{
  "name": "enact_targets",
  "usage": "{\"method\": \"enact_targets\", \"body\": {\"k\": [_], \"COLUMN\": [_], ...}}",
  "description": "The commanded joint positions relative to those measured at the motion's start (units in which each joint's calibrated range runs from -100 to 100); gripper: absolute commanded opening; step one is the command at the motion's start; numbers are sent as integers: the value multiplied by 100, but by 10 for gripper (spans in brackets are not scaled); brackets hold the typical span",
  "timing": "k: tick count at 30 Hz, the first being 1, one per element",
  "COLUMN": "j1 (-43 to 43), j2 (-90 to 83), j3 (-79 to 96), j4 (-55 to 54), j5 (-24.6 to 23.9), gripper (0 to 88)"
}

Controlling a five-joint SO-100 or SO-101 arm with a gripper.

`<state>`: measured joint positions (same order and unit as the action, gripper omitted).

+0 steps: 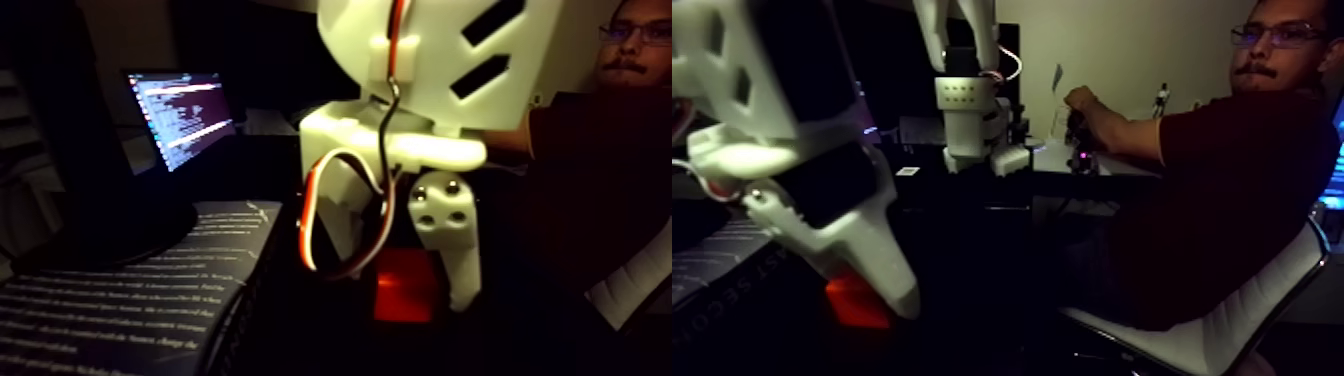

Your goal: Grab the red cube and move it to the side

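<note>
The picture holds two side-by-side halves of a dim scene. The red cube (pixel 405 285) rests on a dark surface low in the left half, and the red cube (pixel 855 300) also appears low in the right half. My white gripper (pixel 400 278) hangs over it from above. One finger (pixel 340 235) stands to the cube's left and the other finger (pixel 455 250) lies against its right edge. Darkness hides whether the jaws press on the cube. Red and white wires loop beside the left finger.
An open book with printed text (pixel 120 300) lies at the left, with a lit laptop screen (pixel 180 115) behind it. A seated person (pixel 1220 180) at the right holds a small dark device on a desk at the back, apart from a second white arm. A white chair (pixel 1250 320) is under them.
</note>
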<state>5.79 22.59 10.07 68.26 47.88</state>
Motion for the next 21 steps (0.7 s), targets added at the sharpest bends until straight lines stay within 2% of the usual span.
{"method": "enact_targets", "body": {"k": [1,6,21], "j1": [-38,-38,-30], "j2": [-32,-32,-158], "j3": [-159,-159,-50], "j4": [15,41,134], "j5": [-21,-21,-26], "gripper": [206,113,109]}}
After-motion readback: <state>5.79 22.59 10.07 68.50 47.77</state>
